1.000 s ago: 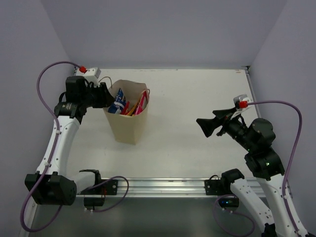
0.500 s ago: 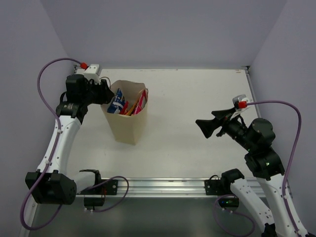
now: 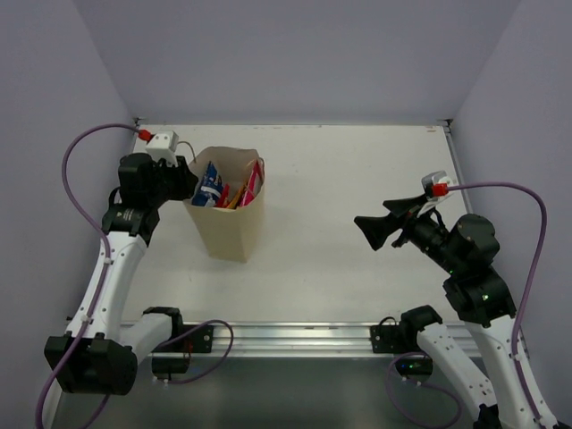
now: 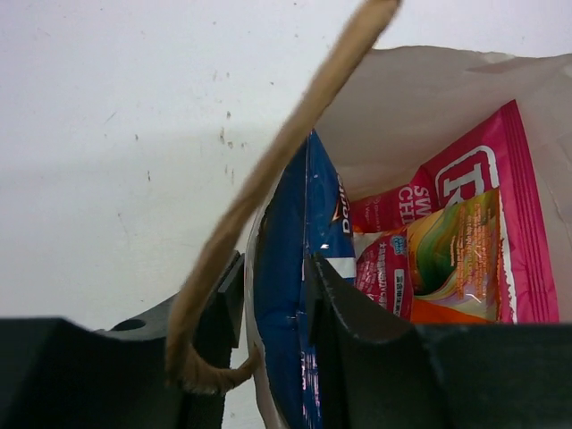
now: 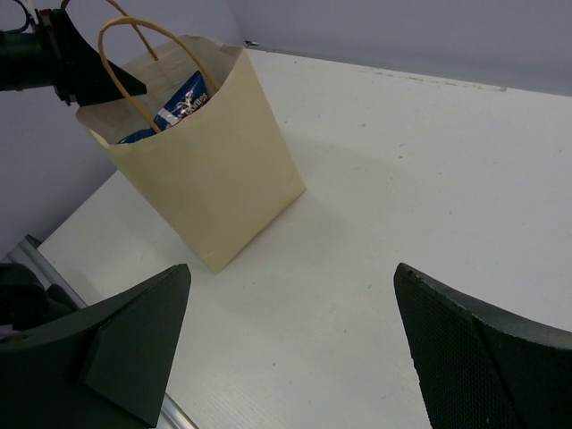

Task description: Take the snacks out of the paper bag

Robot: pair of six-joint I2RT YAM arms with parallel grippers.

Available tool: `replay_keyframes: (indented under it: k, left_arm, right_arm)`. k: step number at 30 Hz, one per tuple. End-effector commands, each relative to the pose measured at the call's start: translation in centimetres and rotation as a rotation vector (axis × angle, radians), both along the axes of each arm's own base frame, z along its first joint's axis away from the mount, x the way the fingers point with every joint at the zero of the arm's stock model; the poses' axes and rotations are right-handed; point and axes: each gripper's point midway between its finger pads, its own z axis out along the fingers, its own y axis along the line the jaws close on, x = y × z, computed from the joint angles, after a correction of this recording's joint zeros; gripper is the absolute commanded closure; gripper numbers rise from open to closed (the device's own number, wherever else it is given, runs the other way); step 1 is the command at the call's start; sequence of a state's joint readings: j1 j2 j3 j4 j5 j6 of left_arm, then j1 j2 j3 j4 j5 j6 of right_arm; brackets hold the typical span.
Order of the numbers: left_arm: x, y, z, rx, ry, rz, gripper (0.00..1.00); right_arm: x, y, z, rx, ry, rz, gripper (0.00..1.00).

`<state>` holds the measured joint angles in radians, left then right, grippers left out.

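White desk [image 3: 357, 179] holds upright paper bag [image 3: 230, 228] at left; only left wrist view shows left end effector [image 4: 275, 268] closing astride its rim by blue Doritos bag [image 4: 281, 349] inside it, right end effector [image 5: 290, 268] spread wide, well apart.

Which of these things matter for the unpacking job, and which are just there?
Job: paper bag, blue chip bag, pink bag, orange-green pouch, left gripper by the chip bag, right gripper.
Just there: table, purple cable, metal rail.

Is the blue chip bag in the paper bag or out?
Inside: the blue chip bag stands within the paper bag, beside a pink packet.
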<state>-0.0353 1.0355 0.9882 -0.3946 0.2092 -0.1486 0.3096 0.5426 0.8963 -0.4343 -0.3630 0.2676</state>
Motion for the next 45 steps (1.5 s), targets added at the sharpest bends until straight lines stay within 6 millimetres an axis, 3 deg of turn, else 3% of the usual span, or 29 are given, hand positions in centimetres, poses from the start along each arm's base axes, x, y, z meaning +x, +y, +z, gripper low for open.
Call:
replay_keyframes:
  k: [1,7,11,13,14,16,17,19,20,23,26,29,30,31,33,34,38,45]
  left_arm:
    - [1.1,0.2,1.5,-0.004,-0.079,0.023,0.63]
    - [1.3,-0.6,1.5,-0.026,-0.067,-0.015,0.87]
    - [2.1,-0.7,4.1,-0.008,-0.126,-0.032,1.0]
    - [2.8,-1.1,5.1,0.008,-0.149,-0.07,1.0]
    - [3.2,-1.4,6.6,0.012,-0.187,-0.088,1.0]
    - [4.1,-1.9,7.2,0.029,-0.203,-0.131,1.0]
    - [4.6,-2.0,8.8,0.036,-0.244,-0.143,1.0]
    - [5.5,-2.3,9.5,0.052,-0.265,-0.169,1.0]
    - [5.8,-2.5,11.0,0.056,-0.304,-0.178,1.0]
    - [6.6,-3.1,12.2,0.056,-0.345,-0.207,1.0]
    - [6.6,-4.0,12.1,0.06,-0.351,-0.237,1.0]
    - [6.1,-4.9,11.1,0.095,-0.347,-0.258,1.0]
    - [5.9,-5.3,10.8,0.1,-0.345,-0.261,1.0]
    - [5.4,-5.3,10.2,0.098,-0.333,-0.26,1.0]
    - [4.8,-5.4,9.8,0.094,-0.333,-0.262,1.0]
    - [4.3,-5.5,9.3,0.09,-0.332,-0.262,1.0]
    - [3.0,-5.5,8.4,0.088,-0.332,-0.266,1.0]
    - [0.7,-5.9,8.8,0.076,-0.37,-0.291,1.0]
  right_arm:
    - [-0.6,0.5,1.5,0.01,-0.057,0.038,0.01]
    - [-0.7,0.4,1.6,0.003,-0.063,0.041,0.01]
    - [-0.6,0.7,2.5,0.005,-0.075,0.057,0.01]
    - [-0.4,1.2,3.3,0.0,-0.083,0.09,0.01]
    - [-0.3,1.4,3.7,0.0,-0.084,0.096,0.01]
    - [-0.2,1.7,4.9,-0.003,-0.109,0.117,0.01]
    - [0.2,2.1,5.0,-0.006,-0.099,0.132,0.01]
    - [0.6,2.1,6.4,-0.002,-0.116,0.127,0.01]
    - [1.5,2.3,6.1,-0.01,-0.085,0.122,0.01]
    - [2.4,2.6,7.7,-0.008,-0.082,0.115,0.01]
    - [3.6,3.7,8.7,-0.027,-0.092,0.12,0.01]
    - [3.5,7.2,9.5,-0.063,-0.116,0.192,0.01]
    - [4.3,8.6,8.7,-0.085,-0.094,0.209,0.01]
    - [4.6,9.2,9.3,-0.094,-0.11,0.203,0.01]
    - [3.9,12.0,9.1,-0.108,-0.113,0.269,0.02]
    - [4.6,13.4,8.8,-0.13,-0.105,0.284,0.02]
    - [3.9,18.9,6.8,-0.205,-0.095,0.407,0.08]
    - [4.7,24.4,2.6,-0.284,-0.043,0.558,0.23]
